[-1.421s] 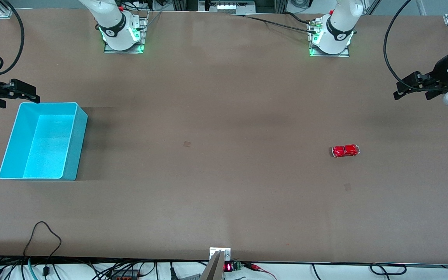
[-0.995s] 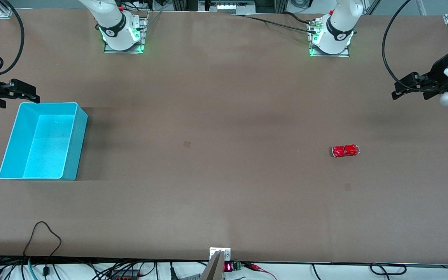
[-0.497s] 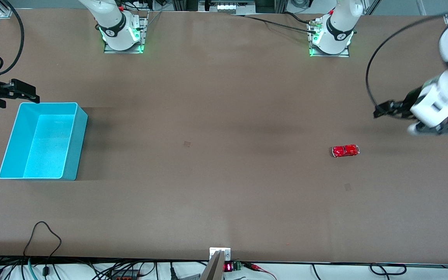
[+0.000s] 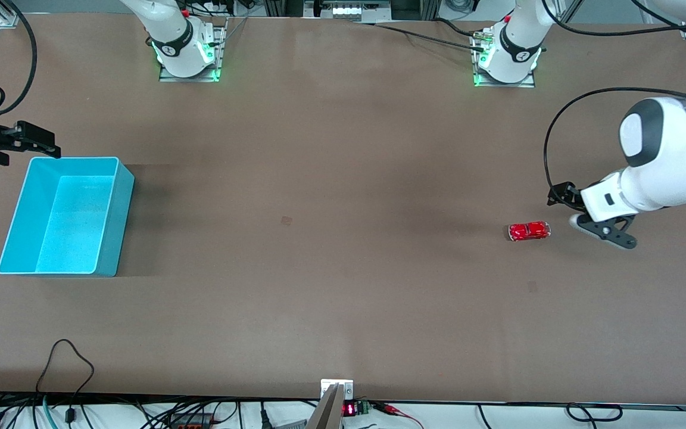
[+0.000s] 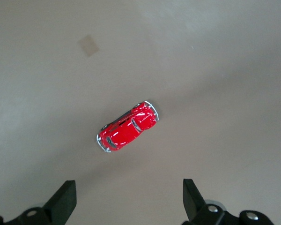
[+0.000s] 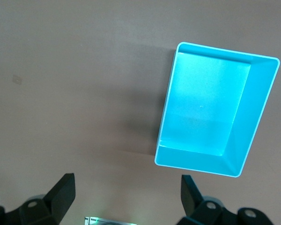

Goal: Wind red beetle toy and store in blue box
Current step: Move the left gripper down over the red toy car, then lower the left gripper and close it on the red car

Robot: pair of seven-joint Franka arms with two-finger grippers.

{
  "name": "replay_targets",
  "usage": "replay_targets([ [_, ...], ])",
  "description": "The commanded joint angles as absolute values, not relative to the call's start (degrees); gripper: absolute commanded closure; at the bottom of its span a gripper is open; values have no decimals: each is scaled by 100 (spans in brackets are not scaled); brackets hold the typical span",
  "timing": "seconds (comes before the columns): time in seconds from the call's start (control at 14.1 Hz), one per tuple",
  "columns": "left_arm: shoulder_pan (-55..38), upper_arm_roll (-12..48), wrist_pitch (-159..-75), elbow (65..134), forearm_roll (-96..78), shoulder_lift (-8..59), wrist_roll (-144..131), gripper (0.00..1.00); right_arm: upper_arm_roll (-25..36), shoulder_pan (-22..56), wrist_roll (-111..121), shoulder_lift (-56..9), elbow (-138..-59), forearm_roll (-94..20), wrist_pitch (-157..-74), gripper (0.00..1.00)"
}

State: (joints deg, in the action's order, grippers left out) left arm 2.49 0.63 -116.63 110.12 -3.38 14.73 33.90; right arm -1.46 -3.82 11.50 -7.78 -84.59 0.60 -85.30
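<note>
The red beetle toy stands on its wheels on the brown table toward the left arm's end; it also shows in the left wrist view. My left gripper hangs open and empty above the table just beside the toy, its fingers wide apart and the toy ahead of them. The blue box sits empty toward the right arm's end and shows in the right wrist view. My right gripper waits open and empty in the air beside the box's rim.
The two arm bases stand at the table's edge farthest from the front camera. Small tape marks lie on the table. A black cable loop lies near the front edge.
My left arm has swung in from the table's end and come down beside the red toy. The toy, the box and the right arm have not moved.
</note>
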Motion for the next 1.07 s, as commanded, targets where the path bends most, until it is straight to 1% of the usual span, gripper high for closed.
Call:
replay_targets([
  [0.0,290,114,-12144,11416,-27,1441,4881,0,-167,-396,1116,-721,-8481,70,-8490,0],
  [0.21,299,114,-12865,11864,26,1608,6753,0,-167,-387,1107,-721,-8481,70,-8482,0],
  [0.5,299,114,-13305,11936,140,1968,8381,0,-158,-404,1107,-721,-8481,88,-8464,0],
  [0.71,351,123,-13806,12032,229,2170,8780,0,-141,-422,1099,-729,-8481,79,-8481,0],
  [0.99,457,290,-14421,12190,211,2311,8780,0,-132,-439,1107,-729,-8473,79,-8473,0],
])
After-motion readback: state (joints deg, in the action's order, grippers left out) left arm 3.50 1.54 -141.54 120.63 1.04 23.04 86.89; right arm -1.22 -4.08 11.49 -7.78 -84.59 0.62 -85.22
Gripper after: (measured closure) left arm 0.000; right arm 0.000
